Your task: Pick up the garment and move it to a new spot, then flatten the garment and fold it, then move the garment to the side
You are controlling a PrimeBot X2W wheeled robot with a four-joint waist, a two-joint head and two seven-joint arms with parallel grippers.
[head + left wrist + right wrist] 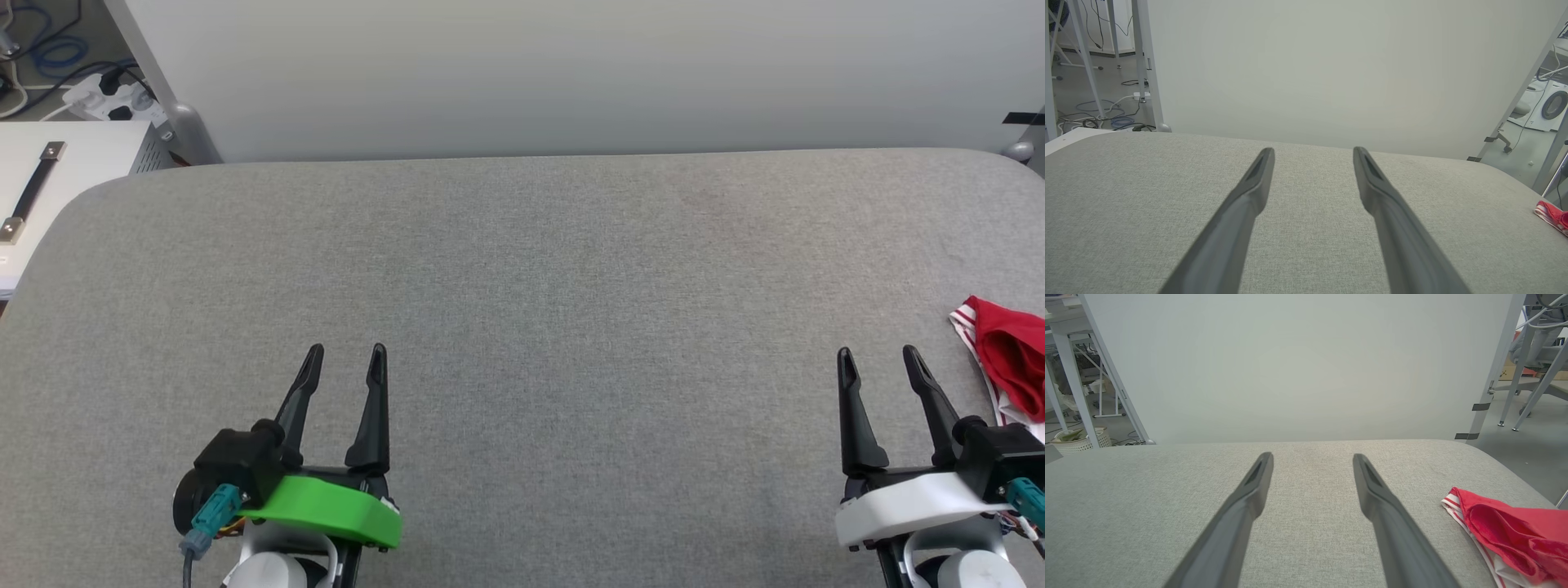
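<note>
The garment (1008,355) is a crumpled red heap with red-white striped trim at the right edge of the grey table (522,269); part of it runs out of the head view. It also lies at the lower right in the right wrist view, garment (1506,535), and as a small red patch at the far right of the left wrist view, garment (1553,214). My right gripper (880,355) stands open just left of it, not touching it. My left gripper (343,353) stands open at the lower left, nothing between its fingers.
A pale wall panel (571,73) rises behind the table's far edge. A white cabinet with a black handle (33,192) stands at the left, with cables and a power strip (106,98) on the floor beyond. Metal frame legs (1531,375) stand to the right.
</note>
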